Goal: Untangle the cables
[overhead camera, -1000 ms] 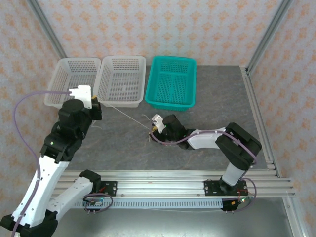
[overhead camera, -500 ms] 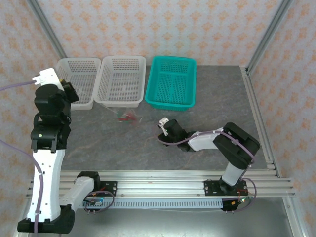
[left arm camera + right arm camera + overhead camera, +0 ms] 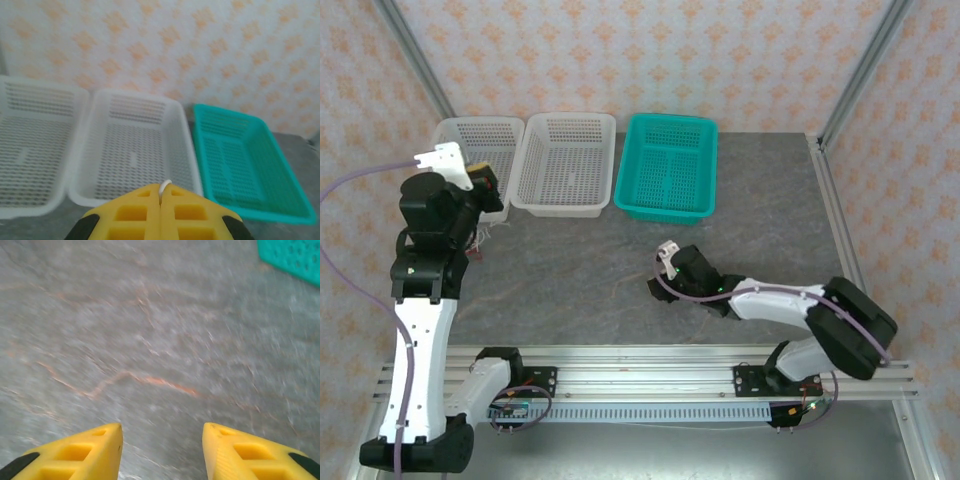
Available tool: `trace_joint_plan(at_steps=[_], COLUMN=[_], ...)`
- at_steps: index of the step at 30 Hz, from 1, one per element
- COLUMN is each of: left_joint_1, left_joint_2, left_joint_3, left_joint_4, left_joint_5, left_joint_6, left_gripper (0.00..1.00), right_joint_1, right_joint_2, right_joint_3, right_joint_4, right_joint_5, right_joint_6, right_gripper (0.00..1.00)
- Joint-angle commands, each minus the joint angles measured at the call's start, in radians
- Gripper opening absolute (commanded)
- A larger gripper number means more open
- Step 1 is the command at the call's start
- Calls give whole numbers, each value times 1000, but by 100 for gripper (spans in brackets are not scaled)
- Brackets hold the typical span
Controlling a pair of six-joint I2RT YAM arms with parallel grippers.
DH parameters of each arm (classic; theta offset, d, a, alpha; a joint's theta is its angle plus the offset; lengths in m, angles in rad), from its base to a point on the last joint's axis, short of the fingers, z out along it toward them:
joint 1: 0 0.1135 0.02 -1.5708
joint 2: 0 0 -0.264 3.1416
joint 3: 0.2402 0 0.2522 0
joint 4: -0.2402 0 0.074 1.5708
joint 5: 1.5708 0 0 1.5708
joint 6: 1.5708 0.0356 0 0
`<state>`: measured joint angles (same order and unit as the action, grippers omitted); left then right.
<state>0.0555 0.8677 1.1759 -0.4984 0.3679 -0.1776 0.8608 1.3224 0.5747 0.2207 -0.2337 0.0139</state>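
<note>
A cream-white cable loop [image 3: 165, 185] sticks up from between the yellow fingers of my left gripper [image 3: 161, 194], which is shut on it. From above, the left gripper [image 3: 488, 190] is raised at the front edge of the left white basket [image 3: 470, 124]. A small bunch of thin cables [image 3: 482, 234], cream-white with a bit of red, hangs under it against the arm. My right gripper [image 3: 162, 437] is open over bare grey table, nothing between its fingers. In the top view the right gripper [image 3: 658, 287] sits low at mid-table.
Three baskets line the back: the left white one, a middle white basket [image 3: 570, 118] and a teal basket [image 3: 670, 119]; all look empty. The left wrist view faces the middle white basket [image 3: 85, 160] and the teal basket [image 3: 199, 150]. An aluminium rail [image 3: 650, 370] runs along the near edge.
The left gripper has pulled the cable bunch from mid-table over to the far left. The right gripper opened wider and drew back toward the near side.
</note>
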Motion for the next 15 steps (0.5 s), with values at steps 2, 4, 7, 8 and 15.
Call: trace_joint_plan(at_steps=[2,4,7,8,15], left_joint_1=[-93,-182,-314,-346,-521], left_joint_2=[-43,-25,33,56,186], left_joint_3=[2,28,106,133,260], left_joint_4=[59,86,109,119,168], left_joint_5=[234,243,214,197,151], left_joint_6=[-82,-87,-82,-85,-50], left_gripper=[0,0,0,0,0], right_joint_1=[5,6,6,6,6], right_joint_2=[-36,-52,-81,-94,-176], right_joint_3=[75,94,106,106,34], right_joint_4=[37,56,81,85,101], right_joint_5=[36,51,66,57,63], right_joint_6=[2,8,22,19,13], right_gripper=[49,52,55,55,73])
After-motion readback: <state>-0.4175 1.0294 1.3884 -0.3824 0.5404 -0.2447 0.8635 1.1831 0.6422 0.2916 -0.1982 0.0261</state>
